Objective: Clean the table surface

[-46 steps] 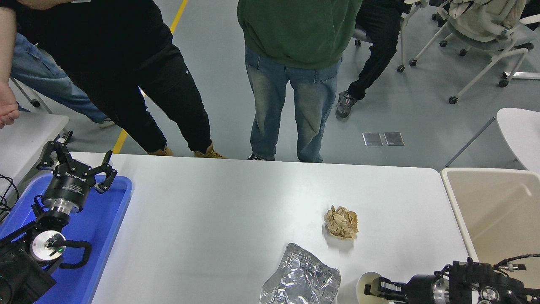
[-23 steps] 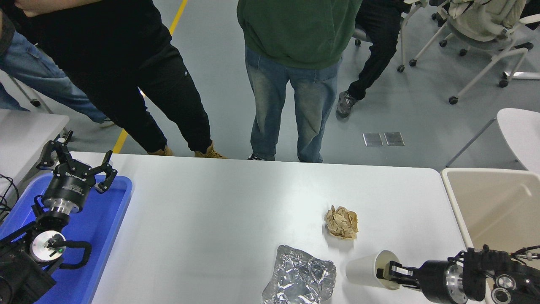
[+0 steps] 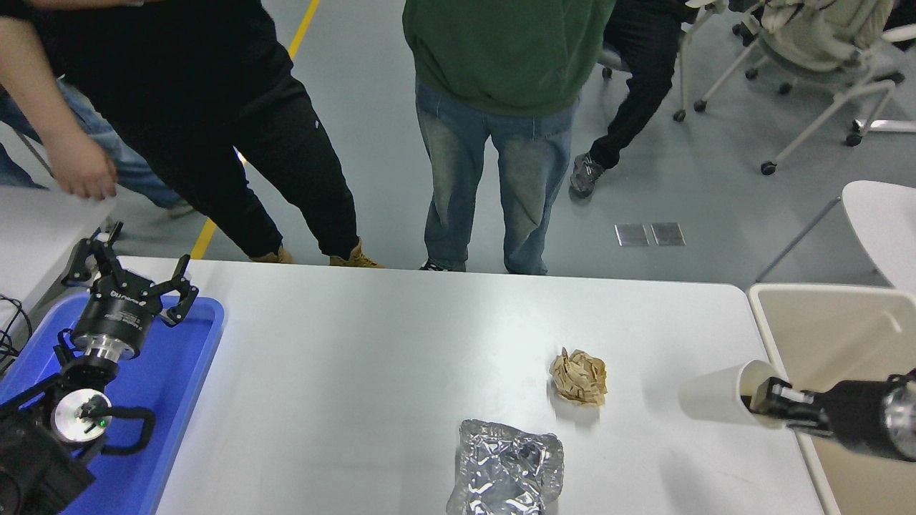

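Crumpled foil (image 3: 509,468) lies at the near edge of the white counter (image 3: 372,372), and a brown paper wad (image 3: 578,375) sits just beyond it. At the right, a white paper cup (image 3: 726,393) is held by its rim in the closed right tool (image 3: 766,395), beside the beige bin (image 3: 837,336); the step in hand is judged to be carrying it there, so release over the bin is called for next. At the far left, the left tool (image 3: 132,282) is parked with its fingers apart over the blue tray (image 3: 193,357).

My right gripper (image 3: 760,395) is holding a cup (image 3: 723,394) at the table's (image 3: 358,372) right edge, beside the bin (image 3: 844,336). Left of it are lying a paper wad (image 3: 578,376) and, nearer me, foil (image 3: 507,478).
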